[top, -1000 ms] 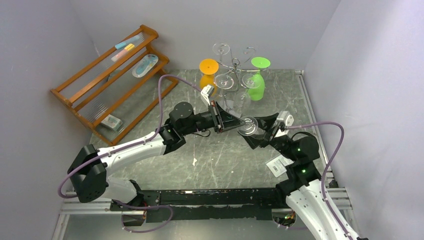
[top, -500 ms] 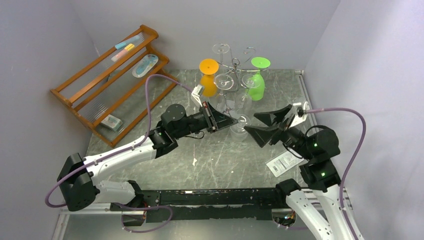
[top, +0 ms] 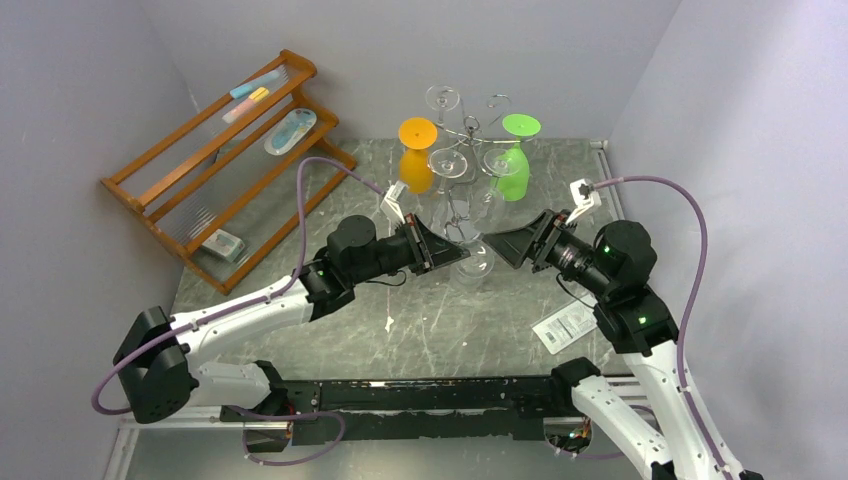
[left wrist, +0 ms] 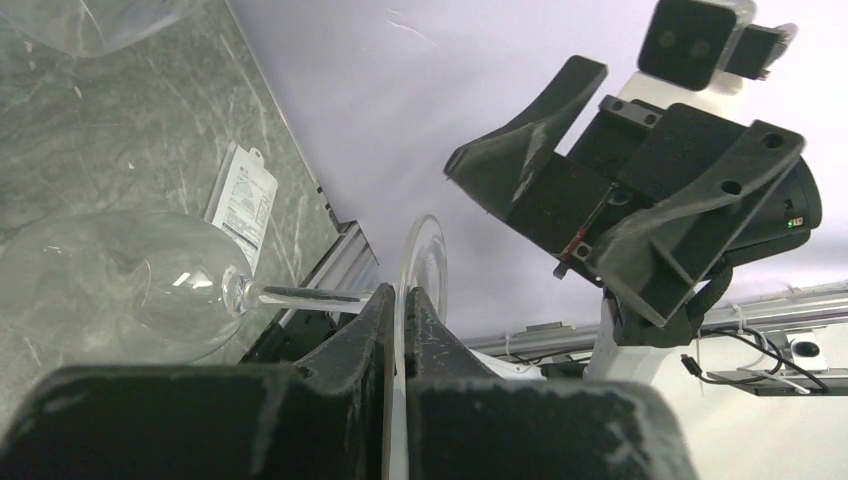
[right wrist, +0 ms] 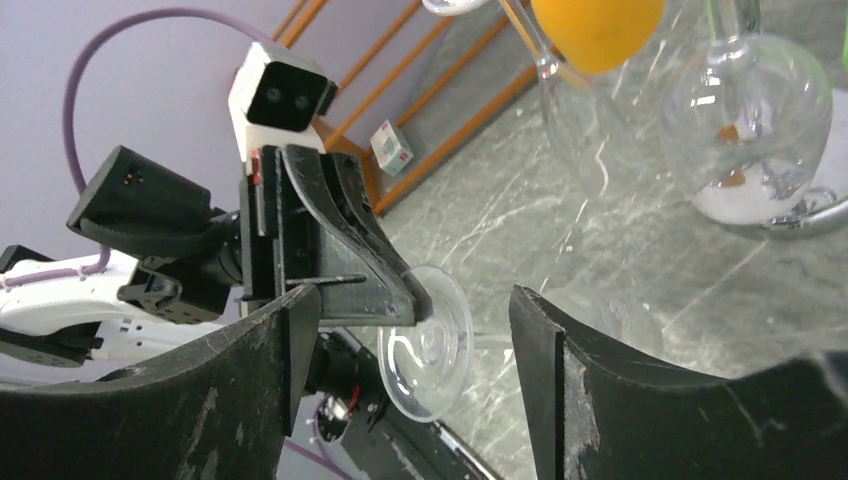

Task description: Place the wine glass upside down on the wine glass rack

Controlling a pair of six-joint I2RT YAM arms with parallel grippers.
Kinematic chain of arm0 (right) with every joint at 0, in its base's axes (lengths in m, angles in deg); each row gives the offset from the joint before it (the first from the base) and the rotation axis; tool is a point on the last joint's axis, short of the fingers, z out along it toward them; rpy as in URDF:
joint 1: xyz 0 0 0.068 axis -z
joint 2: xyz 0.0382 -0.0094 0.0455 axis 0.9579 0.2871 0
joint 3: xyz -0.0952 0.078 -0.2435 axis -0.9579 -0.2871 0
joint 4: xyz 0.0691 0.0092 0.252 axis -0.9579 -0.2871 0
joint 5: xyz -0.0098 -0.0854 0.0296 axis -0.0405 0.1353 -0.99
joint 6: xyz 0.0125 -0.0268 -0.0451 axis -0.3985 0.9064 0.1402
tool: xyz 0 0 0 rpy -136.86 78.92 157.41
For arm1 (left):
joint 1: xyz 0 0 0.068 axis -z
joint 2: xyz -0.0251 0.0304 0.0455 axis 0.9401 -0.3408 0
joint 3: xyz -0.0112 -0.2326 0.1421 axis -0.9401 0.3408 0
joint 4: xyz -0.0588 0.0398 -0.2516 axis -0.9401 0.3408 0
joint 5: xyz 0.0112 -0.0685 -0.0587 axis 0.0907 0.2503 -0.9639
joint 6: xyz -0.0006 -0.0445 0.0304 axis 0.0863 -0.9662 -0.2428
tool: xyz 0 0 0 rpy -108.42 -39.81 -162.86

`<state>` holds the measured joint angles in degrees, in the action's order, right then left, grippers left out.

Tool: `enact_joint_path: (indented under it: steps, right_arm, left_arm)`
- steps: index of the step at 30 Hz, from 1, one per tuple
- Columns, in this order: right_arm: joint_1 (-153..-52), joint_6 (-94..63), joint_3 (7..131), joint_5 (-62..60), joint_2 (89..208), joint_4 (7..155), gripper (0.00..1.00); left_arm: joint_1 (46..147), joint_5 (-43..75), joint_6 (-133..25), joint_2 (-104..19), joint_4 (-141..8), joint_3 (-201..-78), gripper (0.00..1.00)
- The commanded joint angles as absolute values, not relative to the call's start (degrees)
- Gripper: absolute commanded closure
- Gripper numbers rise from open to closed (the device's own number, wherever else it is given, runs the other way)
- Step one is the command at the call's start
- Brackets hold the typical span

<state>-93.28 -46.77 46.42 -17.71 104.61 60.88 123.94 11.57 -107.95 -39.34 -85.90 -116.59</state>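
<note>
1. The wine glass hangs upside down above the table, stem roughly upright, on the near side of the wine glass rack.
2. The left gripper is pinched on its foot disc, and the bowl hangs down below it.
3. The right gripper faces the foot from the right, spread wide and touching nothing.
4. The rack lies farther back, so the glass needs carrying there.

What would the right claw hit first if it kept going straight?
Most likely the round foot of the wine glass, held by the left gripper, straight ahead of the right gripper's open jaws.
</note>
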Motion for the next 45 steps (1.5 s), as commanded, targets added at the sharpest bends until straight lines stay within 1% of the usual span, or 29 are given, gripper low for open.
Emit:
enact_joint_path:
  steps: [1,4,7,12,14,20,23,25,26,27,29,30,31,33,35,37,40,43,45]
  right_arm:
    - [-93.54,-50.07,44.84,-20.09,104.60,58.17,0.29]
    - [-93.56,-52.37,42.51,-22.28,105.04,59.86,0.38]
    - [-93.53,-54.23,39.81,-22.60,104.24,62.65,0.50]
    - [-93.53,-57.05,36.51,-24.17,103.58,67.47,0.54]
    - [-93.54,-58.11,36.03,-25.06,103.99,69.07,0.59]
    - [-93.53,-61.32,34.11,-27.78,104.92,72.71,0.81]
    - [-93.59,-63.14,32.92,-28.99,104.57,75.18,0.88]
    - [-93.54,-64.57,32.13,-30.23,104.35,77.09,0.96]
    - [-93.57,-65.13,31.84,-30.70,104.26,78.14,1.00]
    - [-93.54,-65.61,31.76,-30.53,104.18,78.40,1.00]
    - [-93.53,-65.28,32.26,-29.14,103.96,77.27,1.00]
    - [-93.53,-64.25,32.98,-27.53,103.84,75.40,1.00]
    - [-93.53,-63.07,34.33,-25.78,103.75,73.08,1.00]
    - [-93.54,-60.89,36.47,-21.76,103.60,67.93,1.00]
    - [-93.53,-59.12,38.40,-17.11,103.68,63.43,1.00]
    - [-93.53,-58.01,40.39,-11.80,103.93,58.33,1.00]
    - [-93.56,-57.30,42.79,-2.06,104.40,51.47,1.00]
    - [-93.58,-57.17,44.75,6.88,104.60,46.59,1.00]
    - [-93.58,-57.53,46.35,13.09,104.60,43.93,1.00]
  left_arm:
    - [124.22,12.63,-106.95,-36.93,-89.54,-116.56,0.95]
    - [124.23,12.87,-106.97,-36.58,-89.75,-116.43,0.95]
    - [124.23,13.06,-107.01,-36.28,-89.80,-116.38,0.95]
    - [124.21,12.13,-108.35,-36.51,-92.01,-115.72,0.95]
    - [124.21,11.87,-108.82,-36.76,-92.52,-115.52,0.95]
    - [124.13,11.42,-109.68,-36.73,-95.85,-114.11,0.95]
    - [124.13,11.41,-109.79,-36.48,-96.30,-113.66,0.95]
    - [124.14,11.48,-109.82,-36.52,-96.18,-113.56,0.94]
    - [124.13,11.53,-109.86,-36.48,-96.02,-113.57,0.91]
    - [124.14,11.76,-109.74,-36.37,-95.61,-113.57,0.86]
    - [124.13,13.07,-108.94,-35.76,-92.17,-113.85,0.71]
    - [124.13,14.40,-108.30,-35.29,-90.07,-114.03,0.62]
    - [124.13,15.75,-107.33,-34.74,-88.00,-114.15,0.51]
    - [124.13,19.15,-104.85,-33.61,-84.40,-114.19,0.35]
    - [124.14,21.32,-102.14,-32.57,-81.02,-114.09,0.25]
    - [124.08,21.71,-98.34,-31.47,-78.72,-114.18,0.21]
    - [124.04,21.28,-92.15,-29.20,-75.42,-114.52,0.18]
    - [124.04,24.04,-86.15,-26.52,-70.11,-115.85,0.17]
    - [124.08,28.41,-82.76,-24.57,-65.91,-117.08,0.17]
